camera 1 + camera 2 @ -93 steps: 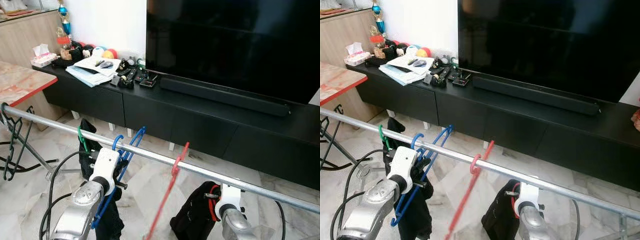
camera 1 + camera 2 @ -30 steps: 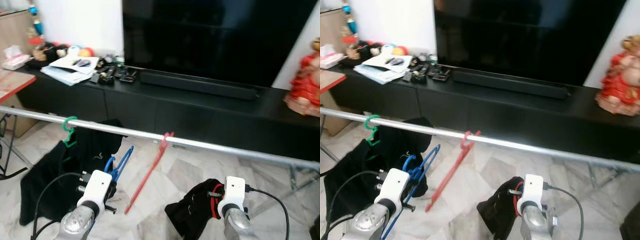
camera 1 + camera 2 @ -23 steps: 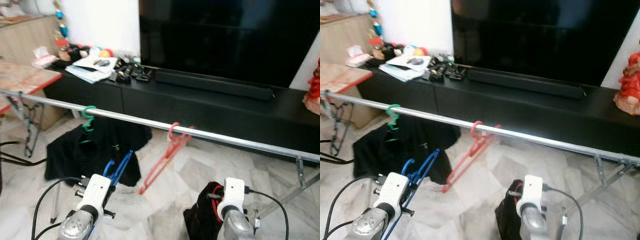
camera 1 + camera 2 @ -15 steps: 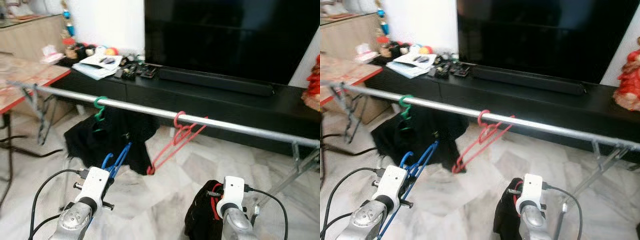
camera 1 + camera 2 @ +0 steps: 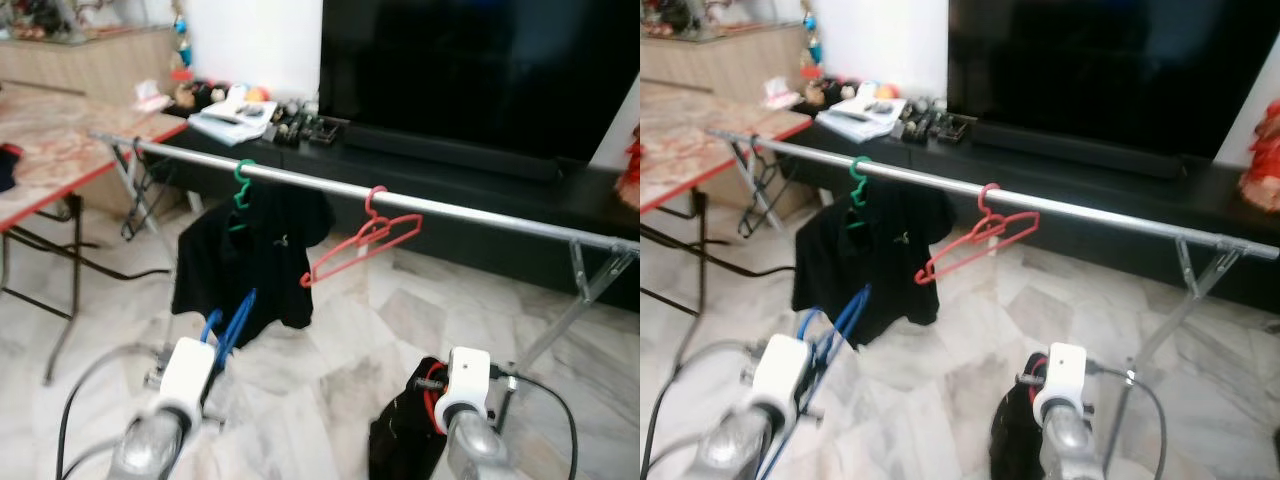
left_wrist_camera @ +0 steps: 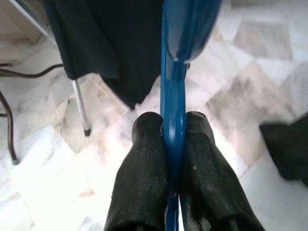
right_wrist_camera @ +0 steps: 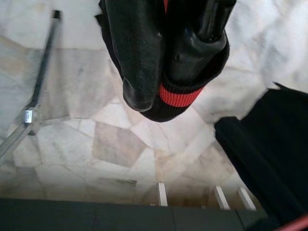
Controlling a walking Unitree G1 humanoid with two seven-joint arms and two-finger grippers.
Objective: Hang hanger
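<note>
Your blue hanger (image 6: 173, 72) is not on the rail (image 5: 480, 215) yet, so the main step is still ahead of you. The left pincer (image 6: 172, 159) is clamped on the hanger's flat plastic bar, one black finger (image 6: 142, 178) pressed against each side, and it holds the hanger low in front of the robot, well below the rail and on the near side of it. In the head views its blue loop (image 5: 228, 320) rises just above the left wrist, overlapping the lower edge of the dark shirt.

On the rail itself you can see two hangers already hooked: a green one (image 5: 240, 185) carrying the black shirt (image 5: 245, 260), and just beside it, toward the rail's stand end, an empty red hanger (image 5: 365, 240) tilted at an angle. Between the red hanger and the stand leg (image 5: 565, 305) there is a long bare stretch of rail, which looks like the easiest place for the blue one.

Your right pincer (image 7: 166, 62) is closed on a black garment with a red band (image 7: 180, 98), held low beside the left arm; that cloth (image 5: 405, 440) hangs in a bundle well below the rail.

What remains, as I judge it: step closer, lift the blue hook above the rail, lower it over the tube, then release.
</note>
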